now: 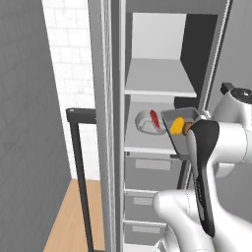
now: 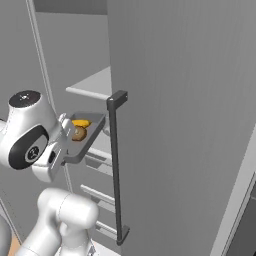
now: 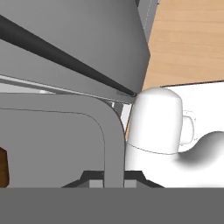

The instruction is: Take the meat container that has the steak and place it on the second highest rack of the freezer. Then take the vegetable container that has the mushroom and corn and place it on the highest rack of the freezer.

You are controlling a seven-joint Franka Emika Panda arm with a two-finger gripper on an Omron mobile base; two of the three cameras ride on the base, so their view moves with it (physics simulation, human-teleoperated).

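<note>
The gripper (image 3: 113,177), clamped on the vegetable container (image 1: 183,129) rim, should keep it level while lifting toward the highest rack (image 1: 160,78).

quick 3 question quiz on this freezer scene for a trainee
1. True or false: the gripper is shut on the rim of the grey container with the corn and mushroom.
2. Where does the round container with the steak sit? A) floor B) a freezer shelf C) in the gripper
3. Fill in: the held container is at the level of the ___ container's shelf.

Key: 1 true; 2 B; 3 steak
</note>
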